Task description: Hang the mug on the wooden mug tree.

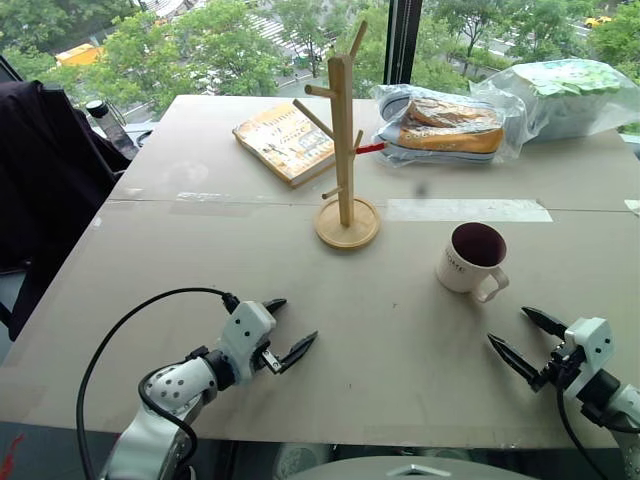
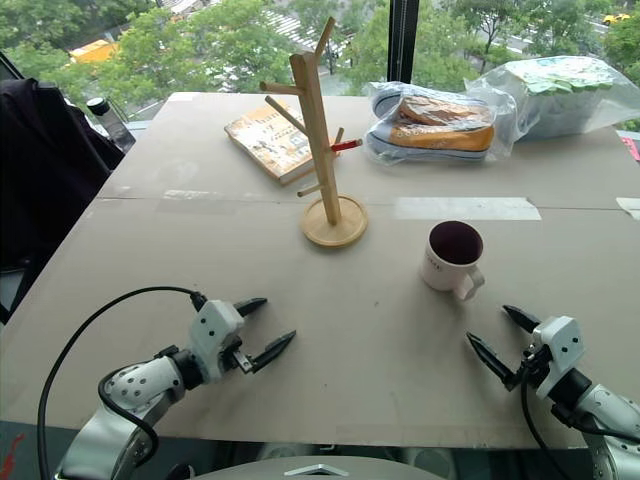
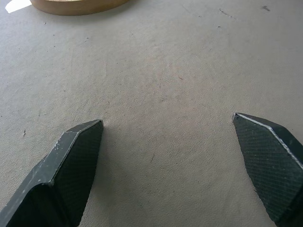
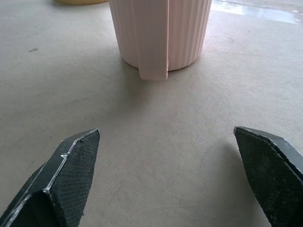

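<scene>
Because the small cream-white ceramic mug (image 1: 470,259) stands alone at about 3 o'clock from the tall light-wood mug tree (image 1: 343,150), with its loop handle facing the right gripper (image 1: 527,338), a bad grab could knock it over. Both that claw and the left gripper (image 1: 291,327) are spread wide and hold nothing. A bump could tip the thin tree too. The flat beige table (image 1: 200,260) sits by a big window with green trees outside.

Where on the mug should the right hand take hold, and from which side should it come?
Probably the handle, one finger on each side, coming from the robot's near side. The mug stands upright, mouth up, its loop handle turned toward the open right hand. That lets the hand bring the loop to a peg of the wooden mug tree.
</scene>
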Action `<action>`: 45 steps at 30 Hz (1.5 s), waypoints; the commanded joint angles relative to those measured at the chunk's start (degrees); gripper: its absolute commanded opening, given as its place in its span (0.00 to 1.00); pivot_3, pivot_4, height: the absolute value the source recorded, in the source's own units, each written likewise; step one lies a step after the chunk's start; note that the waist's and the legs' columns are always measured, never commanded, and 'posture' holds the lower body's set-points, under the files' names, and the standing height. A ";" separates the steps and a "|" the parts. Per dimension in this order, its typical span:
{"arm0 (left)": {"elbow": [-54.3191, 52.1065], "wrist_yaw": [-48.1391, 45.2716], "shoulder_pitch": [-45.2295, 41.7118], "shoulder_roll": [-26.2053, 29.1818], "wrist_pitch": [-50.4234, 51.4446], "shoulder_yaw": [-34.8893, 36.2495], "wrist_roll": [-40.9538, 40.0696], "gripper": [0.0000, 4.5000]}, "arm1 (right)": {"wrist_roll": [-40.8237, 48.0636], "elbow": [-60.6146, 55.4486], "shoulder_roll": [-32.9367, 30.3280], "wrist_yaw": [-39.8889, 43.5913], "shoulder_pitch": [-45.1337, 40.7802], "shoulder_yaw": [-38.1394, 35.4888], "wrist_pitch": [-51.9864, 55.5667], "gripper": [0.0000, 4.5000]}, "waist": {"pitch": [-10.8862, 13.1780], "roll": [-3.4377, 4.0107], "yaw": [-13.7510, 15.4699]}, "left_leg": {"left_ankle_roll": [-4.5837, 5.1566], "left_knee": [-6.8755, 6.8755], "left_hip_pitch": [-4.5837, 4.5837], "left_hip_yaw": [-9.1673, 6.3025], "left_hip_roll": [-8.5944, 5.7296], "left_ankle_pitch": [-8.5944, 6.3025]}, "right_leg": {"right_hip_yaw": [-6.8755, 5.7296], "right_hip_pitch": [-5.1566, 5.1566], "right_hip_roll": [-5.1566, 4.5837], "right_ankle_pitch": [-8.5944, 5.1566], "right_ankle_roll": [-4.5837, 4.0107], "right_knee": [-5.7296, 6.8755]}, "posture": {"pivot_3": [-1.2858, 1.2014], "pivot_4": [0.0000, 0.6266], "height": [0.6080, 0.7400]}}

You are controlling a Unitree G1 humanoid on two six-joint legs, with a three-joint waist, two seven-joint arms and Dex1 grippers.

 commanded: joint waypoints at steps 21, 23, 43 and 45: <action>-1.54 -2.97 1.82 -0.72 -2.70 1.77 -4.66 1.00 | -0.68 -5.46 3.04 -2.67 2.78 -0.34 -2.02 1.00 | 0.06 -0.04 -0.01 | 0.00 -0.08 -0.10 0.00 0.02 0.00 | 0.00 -0.11 -0.01 -0.01 0.00 -0.06 | 0.52 0.24 1.00; -1.42 -3.83 1.04 -0.37 -3.01 1.81 -4.85 1.00 | -0.34 -6.84 3.44 -3.56 2.74 -0.22 -1.29 1.00 | 0.07 -0.03 -0.02 | 0.00 -0.09 -0.10 0.00 0.02 0.00 | 0.00 -0.12 -0.01 -0.01 0.00 -0.06 | 0.52 0.24 1.00; -9.32 -14.13 -23.03 6.90 9.44 -2.10 -14.31 1.00 | -6.79 -14.18 14.74 -22.81 -3.57 7.78 6.62 1.00 | 0.11 -0.04 -0.08 | -0.01 -0.15 -0.18 0.06 0.03 0.00 | -0.02 -0.25 0.10 -0.01 0.02 -0.03 | 0.52 0.24 1.00; -9.31 -14.02 -23.78 6.86 9.88 -2.18 -14.52 1.00 | -7.20 -13.71 14.66 -22.92 -3.74 8.08 6.57 0.94 | 0.11 -0.04 -0.08 | 0.00 -0.15 -0.17 0.07 0.03 0.00 | -0.02 -0.24 0.13 -0.01 0.02 -0.02 | 0.52 0.24 1.00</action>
